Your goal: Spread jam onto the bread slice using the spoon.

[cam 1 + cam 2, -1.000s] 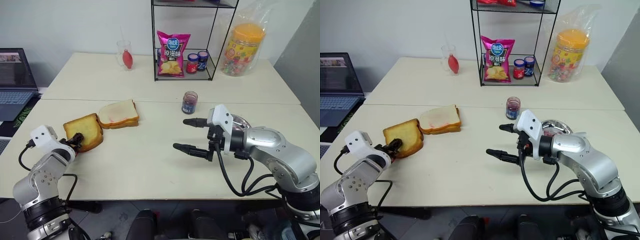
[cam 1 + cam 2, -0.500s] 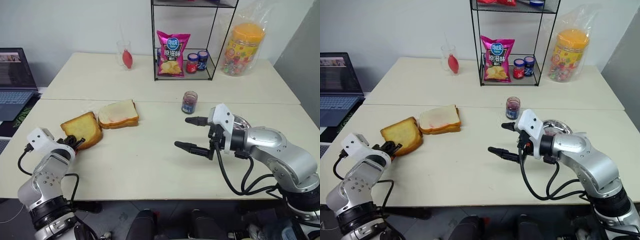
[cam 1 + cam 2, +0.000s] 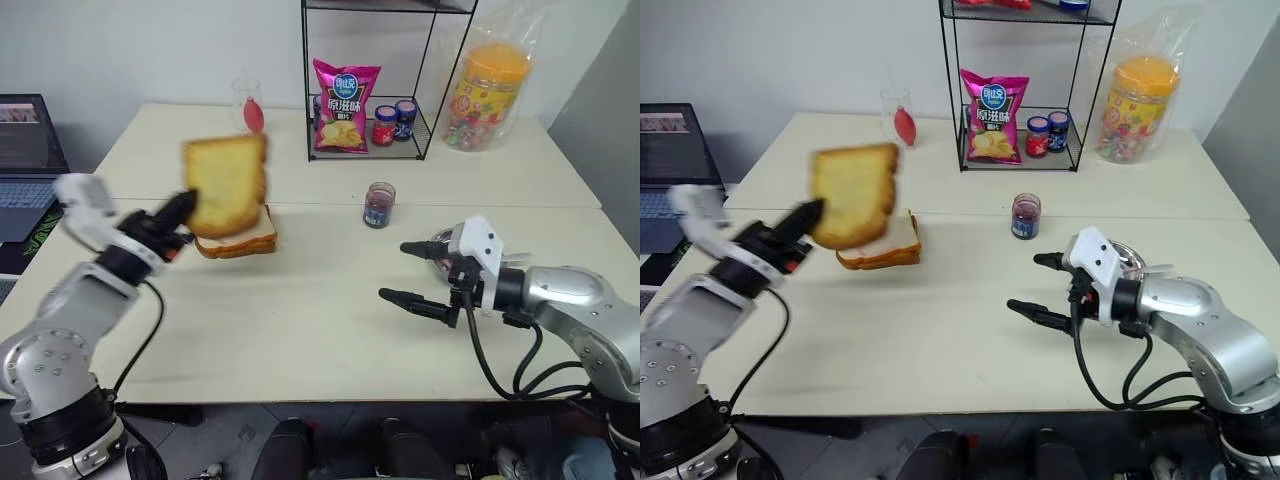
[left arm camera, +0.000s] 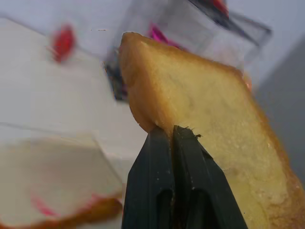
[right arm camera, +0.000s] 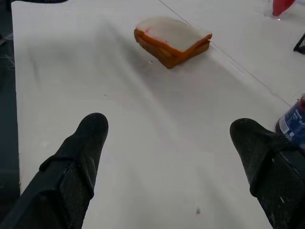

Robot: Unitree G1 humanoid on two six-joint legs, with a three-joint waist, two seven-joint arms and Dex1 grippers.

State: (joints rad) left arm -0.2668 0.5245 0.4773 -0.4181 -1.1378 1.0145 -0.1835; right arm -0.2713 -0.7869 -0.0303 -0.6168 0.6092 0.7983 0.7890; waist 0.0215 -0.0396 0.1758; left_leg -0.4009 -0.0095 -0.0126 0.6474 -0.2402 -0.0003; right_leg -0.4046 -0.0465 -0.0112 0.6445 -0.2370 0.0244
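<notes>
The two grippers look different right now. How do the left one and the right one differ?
The left gripper is shut on the bread slice, pinching it at one edge and holding it in the air above the bread stack; the right gripper is open and holds nothing. The left gripper is raised over the table; the right gripper hangs lower, near the jam jar. Both have two black fingers.

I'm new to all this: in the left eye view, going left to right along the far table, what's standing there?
Laptop → glass with a red thing inside → pink chip bag → red jar → blue-capped jar → bagged orange-lidded candy tub.
</notes>
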